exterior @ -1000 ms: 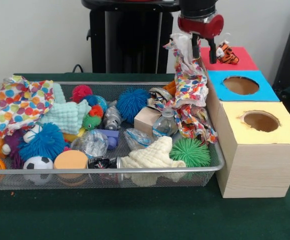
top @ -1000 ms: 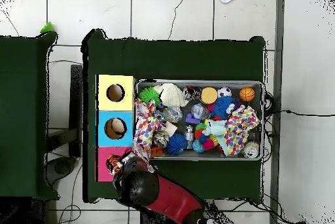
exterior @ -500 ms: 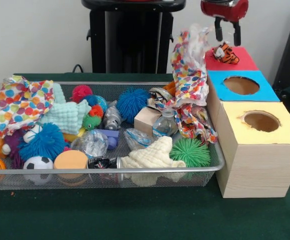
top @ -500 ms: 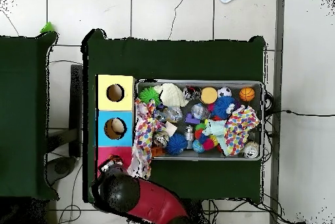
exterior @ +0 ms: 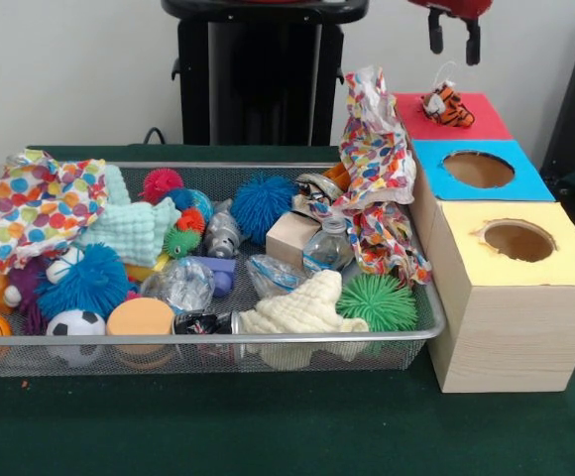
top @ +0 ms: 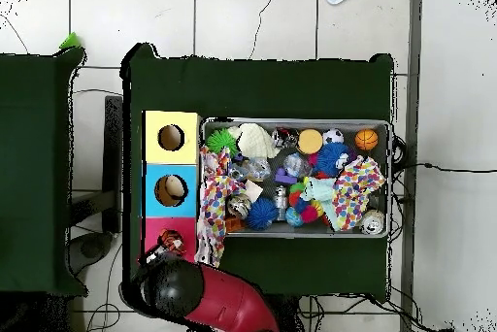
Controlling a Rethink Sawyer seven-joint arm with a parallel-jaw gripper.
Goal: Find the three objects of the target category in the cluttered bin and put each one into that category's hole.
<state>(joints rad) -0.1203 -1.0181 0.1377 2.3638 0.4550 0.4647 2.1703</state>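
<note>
Three holes top the row of boxes beside the wire mesh bin (exterior: 421,327): yellow (exterior: 518,241), blue (exterior: 478,169) and a red box (exterior: 486,119) whose opening is hidden behind a small orange striped tiger toy (exterior: 448,105) lying on its lid. The black two-fingered gripper (exterior: 451,38) hangs just above that tiger, its jaws nearly wide open and holding nothing. A polka-dot cloth of white fabric with coloured spots (exterior: 377,159) stands bunched against the bin's corner nearest the red box, its tail trailing down inside the bin over a clear plastic bottle (exterior: 329,246); it touches neither the gripper nor any hole. A second polka-dot cloth (exterior: 35,203) lies at the bin's end farthest from the boxes. If cloth is the target category, I judge this one undelivered: it hangs on the bin wall and not in a hole. The risks from here are that the cloth slumps back among the clutter, or that a fresh descent beside the red box knocks the tiger off the lid, or pinches only a loose fold that slips free.
</note>
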